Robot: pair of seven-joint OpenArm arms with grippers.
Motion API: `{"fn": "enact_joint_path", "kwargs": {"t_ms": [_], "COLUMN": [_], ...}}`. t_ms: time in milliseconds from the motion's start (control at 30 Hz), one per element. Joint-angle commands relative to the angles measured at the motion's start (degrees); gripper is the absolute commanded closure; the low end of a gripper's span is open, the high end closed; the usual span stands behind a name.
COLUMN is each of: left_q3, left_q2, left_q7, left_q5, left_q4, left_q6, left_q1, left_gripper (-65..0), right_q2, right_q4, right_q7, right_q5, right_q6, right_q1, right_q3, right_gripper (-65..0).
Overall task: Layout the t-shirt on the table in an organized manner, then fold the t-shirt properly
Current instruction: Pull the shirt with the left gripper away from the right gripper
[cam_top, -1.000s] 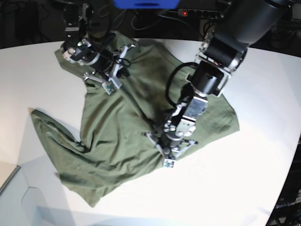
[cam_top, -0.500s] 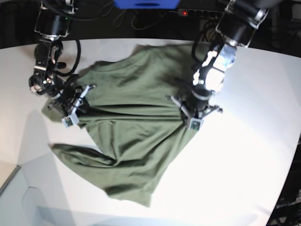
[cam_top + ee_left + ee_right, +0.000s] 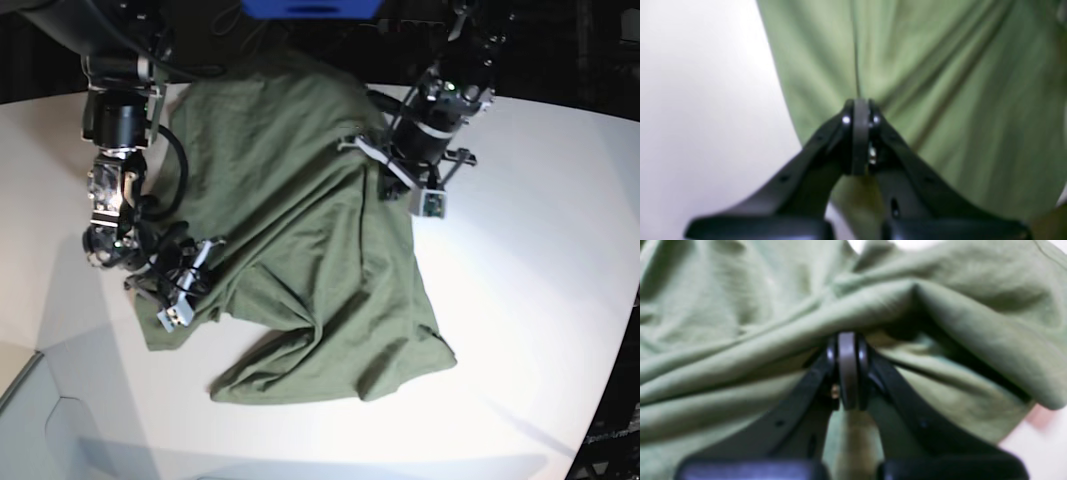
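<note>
Bare table lies open at right and lower right of the base view; the rumpled shirt fills the middle.

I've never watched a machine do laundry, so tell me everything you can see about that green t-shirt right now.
The t-shirt is plain olive green, soft matte cloth like cotton. It lies crumpled and unfolded on the white table, creased in long folds, its lower part bunched in a heap near the front. The left end effector is shut on its edge; the right end effector is shut on a thin fold. No sleeves or neck are clearly discernible.
</note>
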Motion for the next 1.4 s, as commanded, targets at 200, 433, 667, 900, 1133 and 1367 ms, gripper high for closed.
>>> {"fn": "enact_joint_path", "kwargs": {"t_ms": [200, 433, 667, 900, 1133, 1367], "left_q3": [-5.0, -4.7, -4.7, -4.6, -4.6, -5.2], "left_q2": [0.0, 0.7, 7.6, 11.7, 8.3, -1.4], "left_q7": [-0.5, -0.9, -0.9, -7.4, -18.5, -18.6], "left_q5": [0.1, 0.1, 0.7, 0.7, 0.8, 0.1], "left_q4": [5.9, -3.1, -22.9, -50.4, -66.7, -63.5], "left_q6": [0.1, 0.1, -0.4, -0.4, -0.5, -0.1], "left_q1": [-5.1, -17.1, -32.1, -45.3, -47.8, -41.9], "left_gripper": [-0.1, -0.1, -0.1, -0.1, -0.1, -0.1], "right_q2": [0.7, 0.5, -3.5, -8.7, -7.1, -0.4], "right_q4": [13.9, 30.1, 41.4, 40.9, 29.2, 15.0], "right_q7": [1.1, 1.1, 1.1, 1.1, 1.6, 1.7], "right_q5": [1.2, 1.2, 1.3, 1.3, 1.2, 1.2], "right_q6": [-0.2, -0.2, -0.2, -0.2, -0.2, -0.2], "right_q1": [-2.3, -13.1, -25.1, -33.2, -30.0, -18.8], "right_q3": [0.7, 0.7, 0.7, 0.2, 0.7, 0.7], "right_gripper": [0.0, 0.0, 0.0, 0.0, 0.0, 0.0]}}
